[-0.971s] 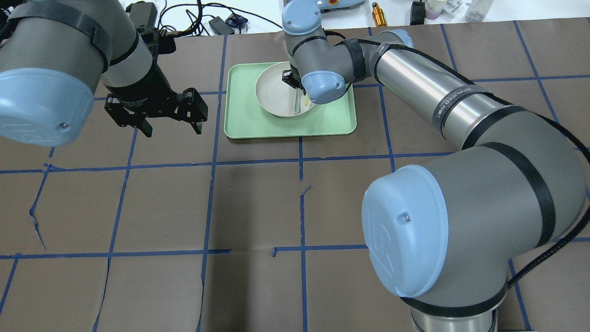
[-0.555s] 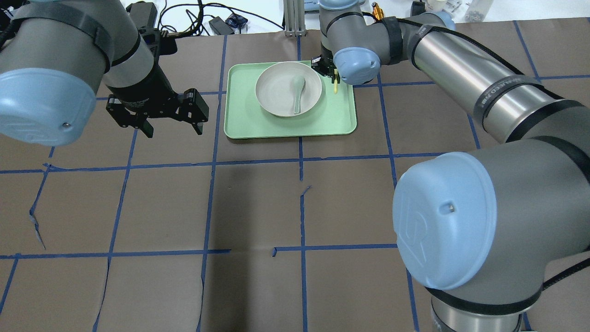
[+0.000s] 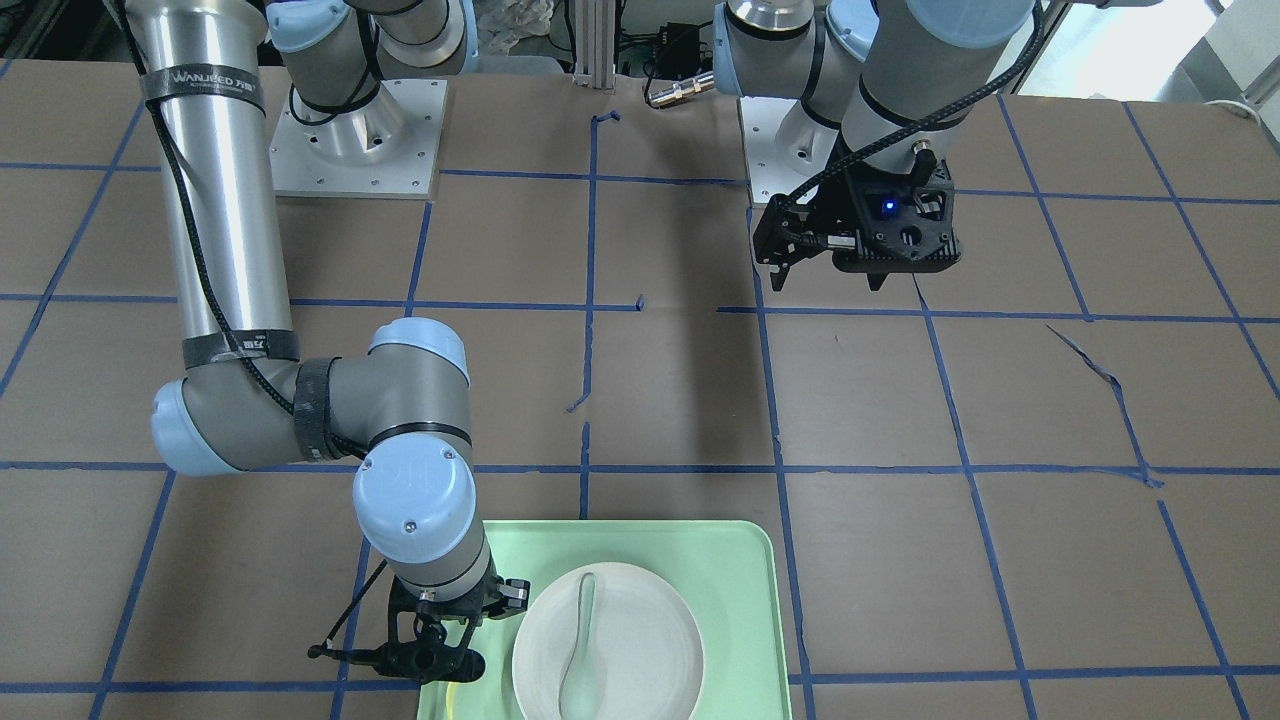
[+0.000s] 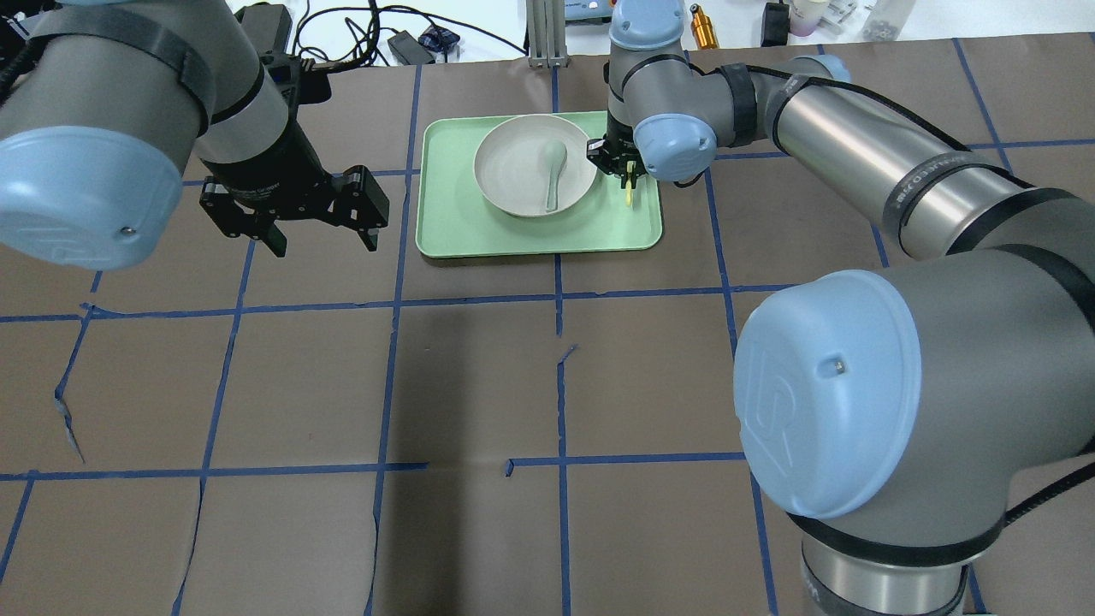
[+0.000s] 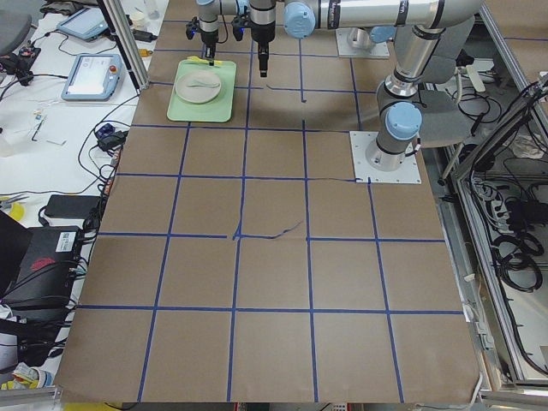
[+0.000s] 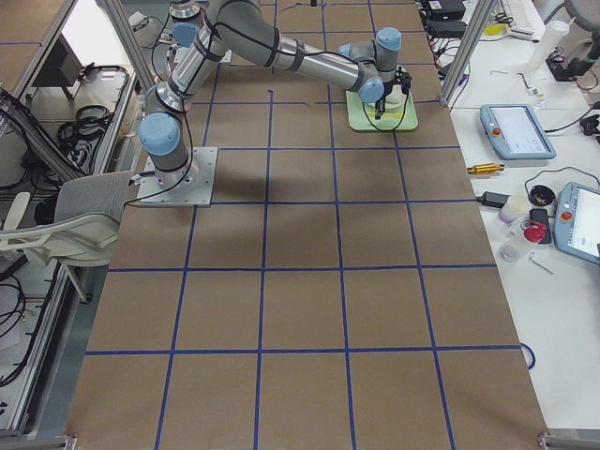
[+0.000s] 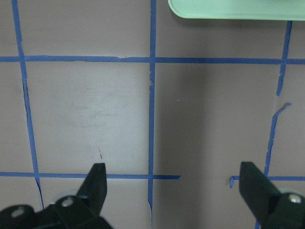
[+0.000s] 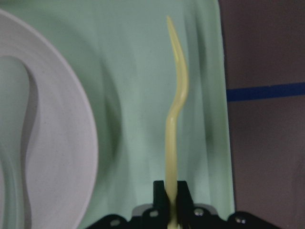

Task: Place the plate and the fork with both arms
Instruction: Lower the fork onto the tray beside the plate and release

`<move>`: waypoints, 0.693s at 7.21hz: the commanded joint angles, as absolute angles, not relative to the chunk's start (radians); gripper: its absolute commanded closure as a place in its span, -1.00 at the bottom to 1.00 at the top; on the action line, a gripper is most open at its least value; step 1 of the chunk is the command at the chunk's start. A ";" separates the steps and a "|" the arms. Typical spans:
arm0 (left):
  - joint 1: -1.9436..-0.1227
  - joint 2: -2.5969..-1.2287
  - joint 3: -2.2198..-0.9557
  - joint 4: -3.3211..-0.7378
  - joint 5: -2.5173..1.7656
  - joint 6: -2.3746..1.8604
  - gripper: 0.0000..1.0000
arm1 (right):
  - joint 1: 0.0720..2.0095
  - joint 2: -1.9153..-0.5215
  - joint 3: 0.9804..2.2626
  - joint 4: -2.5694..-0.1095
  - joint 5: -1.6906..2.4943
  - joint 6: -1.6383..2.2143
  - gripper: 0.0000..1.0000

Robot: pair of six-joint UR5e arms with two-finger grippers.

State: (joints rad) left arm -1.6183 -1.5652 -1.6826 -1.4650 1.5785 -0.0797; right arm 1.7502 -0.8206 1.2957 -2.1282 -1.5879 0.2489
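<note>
The off-white plate (image 4: 509, 167) sits on the mint-green tray (image 4: 539, 231), with a pale spoon (image 4: 552, 171) lying in it. My right gripper (image 4: 627, 171) is shut on the yellow fork (image 4: 630, 195) and holds it over the tray's right strip, just beside the plate's rim. In the right wrist view the fork (image 8: 174, 119) points away from the shut right gripper (image 8: 170, 191), above bare tray (image 8: 133, 71), with the plate (image 8: 62, 143) to its left. My left gripper (image 4: 323, 245) is open and empty above the table, left of the tray.
The tray's near edge (image 7: 238, 9) shows at the top of the left wrist view, beyond the open left gripper (image 7: 174, 179). Brown paper with blue tape lines covers the table. Cables and small items lie beyond the far edge (image 4: 411, 43).
My right gripper carried the fork off the plate to the tray's right side, then moved a little toward the robot along the plate's rim. The left arm has barely moved.
</note>
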 commanded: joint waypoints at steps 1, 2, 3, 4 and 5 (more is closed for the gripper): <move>-1.618 -1.563 -1.683 -1.465 1.578 -0.080 -1.00 | 1.753 -0.825 1.337 -2.147 -1.560 0.178 0.89; -1.618 -1.562 -1.683 -1.466 1.578 -0.078 -1.00 | 1.753 -0.825 1.339 -2.161 -1.560 0.175 -0.26; -1.618 -1.562 -1.683 -1.466 1.578 -0.078 -1.00 | 1.752 -0.830 1.330 -2.167 -1.560 0.114 -0.99; -1.618 -1.562 -1.683 -1.466 1.580 -0.078 -1.00 | 1.750 -0.857 1.327 -2.166 -1.562 0.057 -1.00; -1.618 -1.562 -1.683 -1.466 1.580 -0.078 -1.00 | 1.735 -0.912 1.330 -2.152 -1.560 0.039 -1.00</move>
